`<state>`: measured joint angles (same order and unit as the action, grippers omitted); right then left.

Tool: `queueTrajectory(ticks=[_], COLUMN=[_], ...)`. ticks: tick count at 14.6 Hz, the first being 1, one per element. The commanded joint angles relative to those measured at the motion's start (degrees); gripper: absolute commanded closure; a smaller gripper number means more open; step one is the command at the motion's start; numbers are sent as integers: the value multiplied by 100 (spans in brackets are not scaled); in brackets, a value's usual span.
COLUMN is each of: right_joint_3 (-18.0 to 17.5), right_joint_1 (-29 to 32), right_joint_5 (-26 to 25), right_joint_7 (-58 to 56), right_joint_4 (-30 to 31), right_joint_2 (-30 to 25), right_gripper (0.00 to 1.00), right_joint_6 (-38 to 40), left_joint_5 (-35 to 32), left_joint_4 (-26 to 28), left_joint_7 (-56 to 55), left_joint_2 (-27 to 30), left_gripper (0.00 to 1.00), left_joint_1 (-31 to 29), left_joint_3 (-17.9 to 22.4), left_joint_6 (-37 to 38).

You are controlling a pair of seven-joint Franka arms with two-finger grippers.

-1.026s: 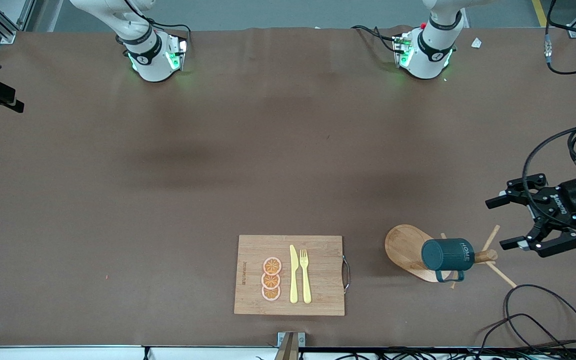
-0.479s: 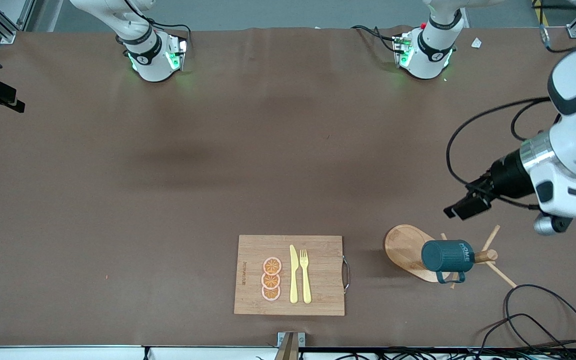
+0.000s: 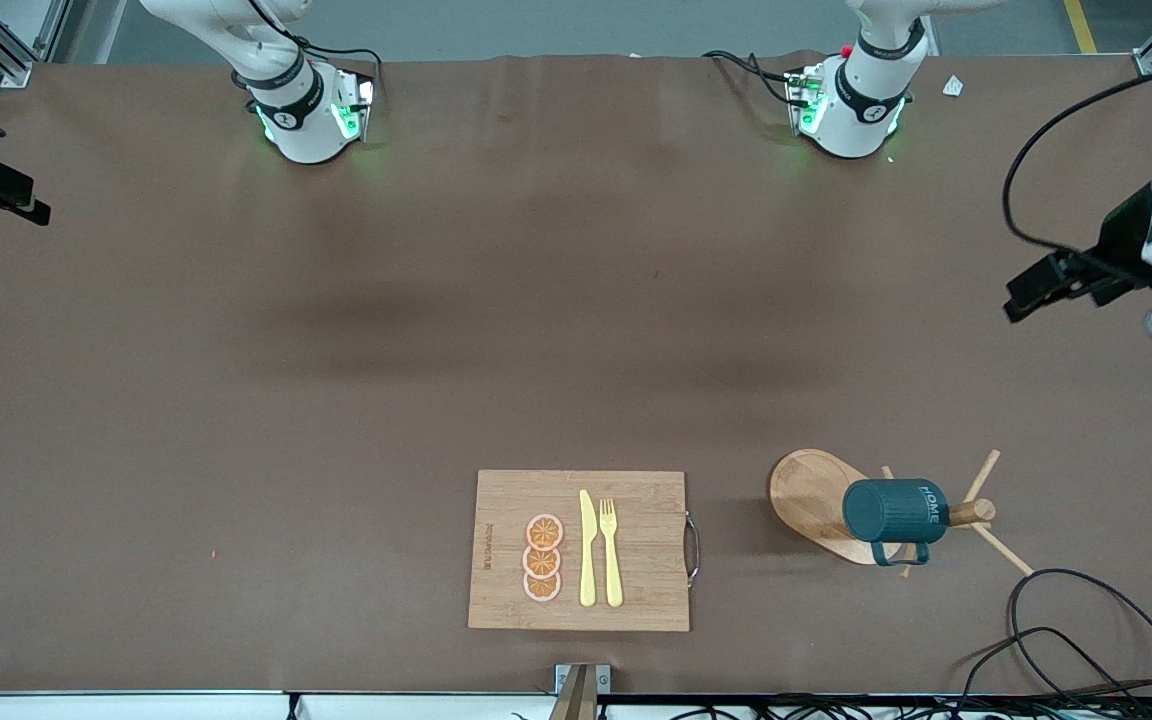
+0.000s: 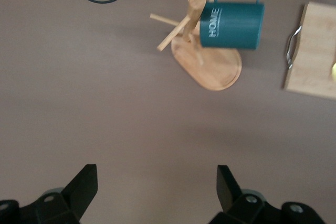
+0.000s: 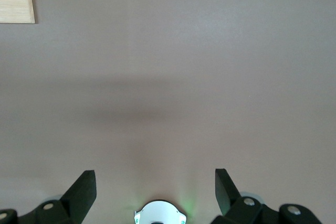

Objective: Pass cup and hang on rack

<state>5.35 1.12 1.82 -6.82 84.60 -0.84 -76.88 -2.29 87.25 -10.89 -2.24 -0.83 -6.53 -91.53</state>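
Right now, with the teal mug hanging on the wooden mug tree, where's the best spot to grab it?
Grip the cup across its round body. It hangs sideways, its mouth over a peg of the rack, so the handle is free. Probably come from above, fingers closing on the curved sides, staying off the post and pegs.

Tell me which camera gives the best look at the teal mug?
The left wrist view: the cup fills more of the picture, hanging by its mouth on the rack, its lettering plain. The front view shows it smaller. The right wrist view misses it.
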Motion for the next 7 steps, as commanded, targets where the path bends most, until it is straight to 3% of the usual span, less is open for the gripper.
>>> queueTrajectory(ticks=[1, 7], right_joint_3=[-52, -60], right_joint_1=[55, 46], right_joint_5=[38, 38], right_joint_7=[14, 14], right_joint_4=[109, 109], right_joint_2=[-127, -127], right_gripper=[0, 0], right_joint_6=[-3, -3], left_joint_5=[-184, -167], left_joint_4=[213, 600], left_joint_7=[395, 298], left_joint_2=[321, 629], left_gripper=[0, 0], left_joint_1=[13, 31], left_joint_3=[-6, -24], left_joint_6=[232, 66])
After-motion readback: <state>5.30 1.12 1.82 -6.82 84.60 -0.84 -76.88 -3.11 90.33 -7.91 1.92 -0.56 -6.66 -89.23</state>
